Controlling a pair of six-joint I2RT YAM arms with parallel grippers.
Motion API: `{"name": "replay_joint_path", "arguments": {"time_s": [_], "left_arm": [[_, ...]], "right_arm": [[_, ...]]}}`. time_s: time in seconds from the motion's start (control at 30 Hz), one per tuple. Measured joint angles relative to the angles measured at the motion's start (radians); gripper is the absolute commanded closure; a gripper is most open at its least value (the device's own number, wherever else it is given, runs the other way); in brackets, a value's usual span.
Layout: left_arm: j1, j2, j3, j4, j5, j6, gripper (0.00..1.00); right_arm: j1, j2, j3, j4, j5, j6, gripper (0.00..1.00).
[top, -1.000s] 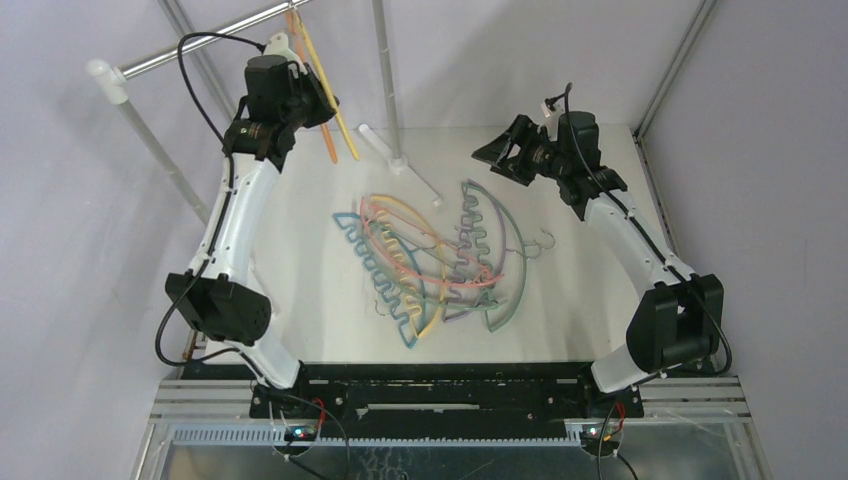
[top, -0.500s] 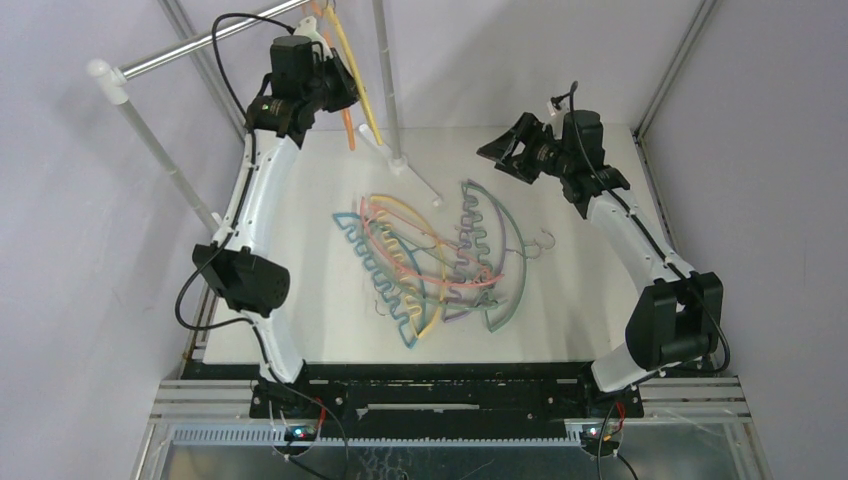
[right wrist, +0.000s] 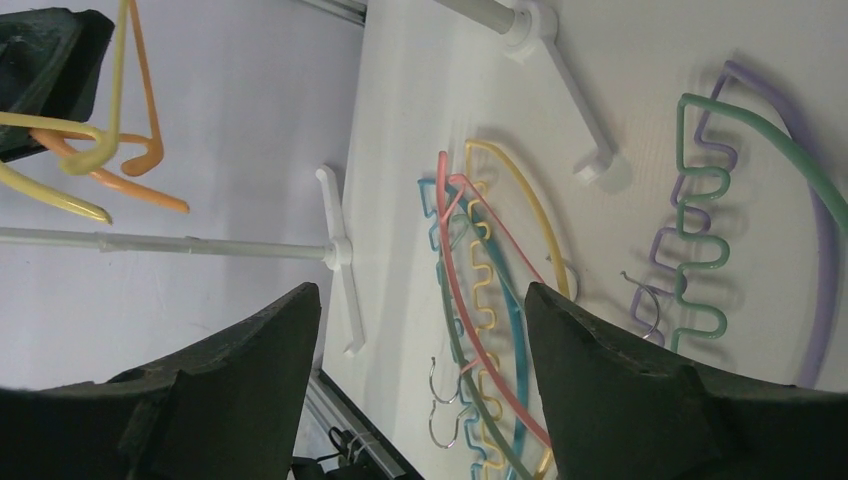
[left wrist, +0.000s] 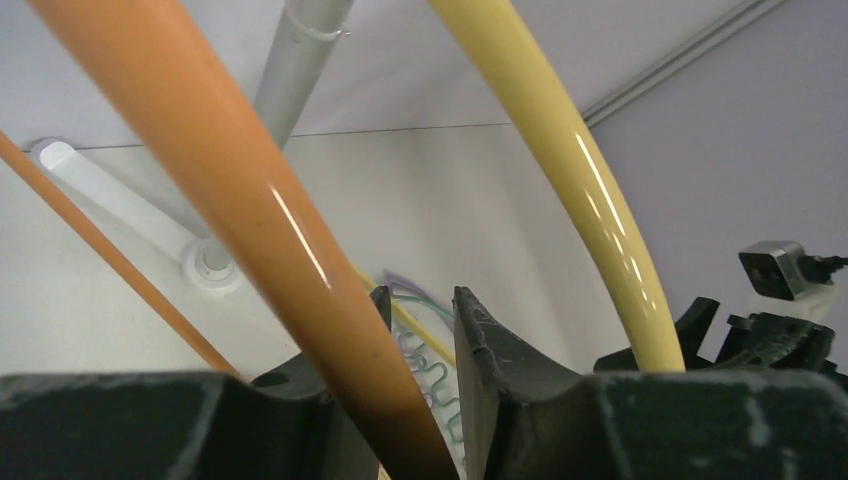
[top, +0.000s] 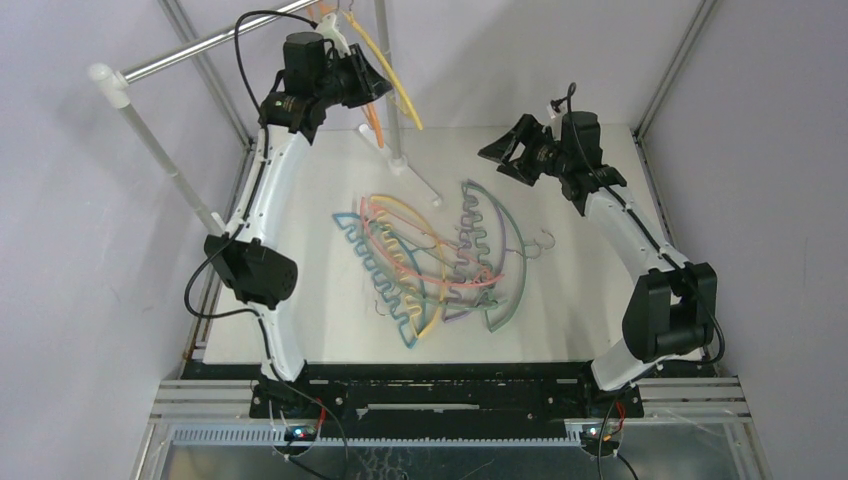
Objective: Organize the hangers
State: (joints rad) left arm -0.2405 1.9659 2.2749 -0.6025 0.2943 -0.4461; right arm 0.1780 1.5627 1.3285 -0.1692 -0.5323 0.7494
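Your left gripper [top: 372,78] has moved the orange hanger [left wrist: 250,210] and yellow hanger [left wrist: 560,150] further along the rail [top: 200,45], jaws narrow, grip unclear; right gripper [right wrist: 420,295] gapes empty near the far edge of the table [top: 570,300]; other hangers [top: 430,265] piled mid-table.

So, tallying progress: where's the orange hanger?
Top view, far left: the orange hanger is up by the silver rail, between the left claw's fingers, beside the yellow hanger.

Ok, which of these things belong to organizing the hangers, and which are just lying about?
Job: orange hanger; yellow hanger; tangled pile of hangers.
Just there: silver rail; white post; white foot.
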Motion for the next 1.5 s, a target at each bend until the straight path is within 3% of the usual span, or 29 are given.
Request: {"name": "replay_joint_path", "arguments": {"time_s": [0.07, 0.17, 0.23, 0.3, 0.97, 1.3, 1.5], "left_arm": [[-0.002, 0.0, 0.0, 0.004, 0.013, 0.003, 0.57], [0.002, -0.002, -0.005, 0.019, 0.032, 0.006, 0.39], [0.011, -0.014, -0.026, 0.029, 0.047, 0.008, 0.15], [0.023, -0.034, -0.053, 0.036, 0.061, 0.006, 0.02], [0.059, -0.295, -0.216, 0.014, 0.105, 0.047, 0.0], [0.076, -0.569, -0.486, -0.023, 0.093, 0.089, 0.01], [0.09, -0.765, -0.707, -0.018, 0.093, 0.09, 0.01]], "right_arm": [[0.0, 0.004, 0.0, -0.003, 0.001, 0.0, 0.16], [0.0, 0.005, 0.0, -0.01, 0.005, -0.002, 0.14], [0.0, 0.005, 0.004, -0.014, 0.008, -0.003, 0.14], [0.0, 0.005, 0.006, -0.017, 0.008, -0.004, 0.13], [0.056, 0.005, 0.042, -0.083, 0.041, -0.062, 0.13], [0.215, -0.014, 0.041, -0.274, 0.195, -0.253, 0.14], [0.283, -0.033, -0.047, -0.319, 0.253, -0.294, 0.26]]}}
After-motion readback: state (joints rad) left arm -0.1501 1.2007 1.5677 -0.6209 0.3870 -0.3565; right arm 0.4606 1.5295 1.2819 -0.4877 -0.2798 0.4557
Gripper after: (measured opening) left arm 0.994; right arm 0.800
